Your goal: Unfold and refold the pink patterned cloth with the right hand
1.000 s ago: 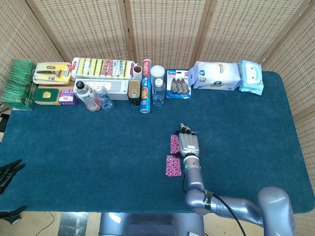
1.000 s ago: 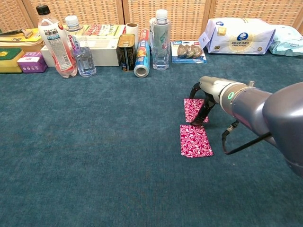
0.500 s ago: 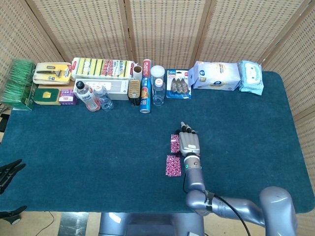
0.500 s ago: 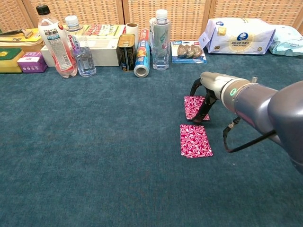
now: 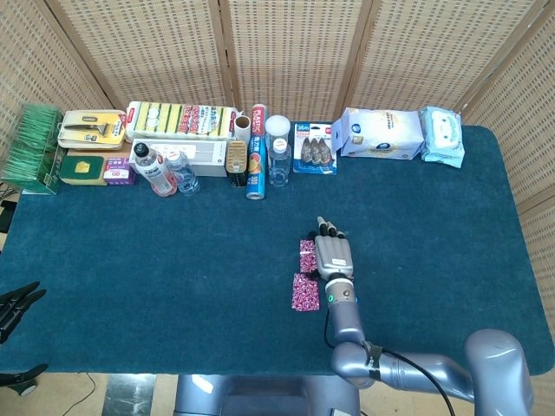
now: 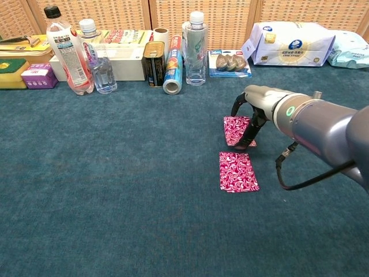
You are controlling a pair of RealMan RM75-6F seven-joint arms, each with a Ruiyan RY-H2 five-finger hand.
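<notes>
Right hand has shifted slightly toward 12 o'clock versus a second ago; the far cloth has shifted slightly too, the near one looks unmoved. Two pink patterned cloth pieces lie mid-desk: far cloth under the hand, near cloth just at its 6 o'clock, apart from it. Fingers arch down, tips at the far cloth's 12 and 6 o'clock edges, probably to move that cloth. Whether the cloth is actually pinched, cannot tell. Left hand is idle at the far left. Bottles and packs line the desk at 12 o'clock, well clear of the work.
</notes>
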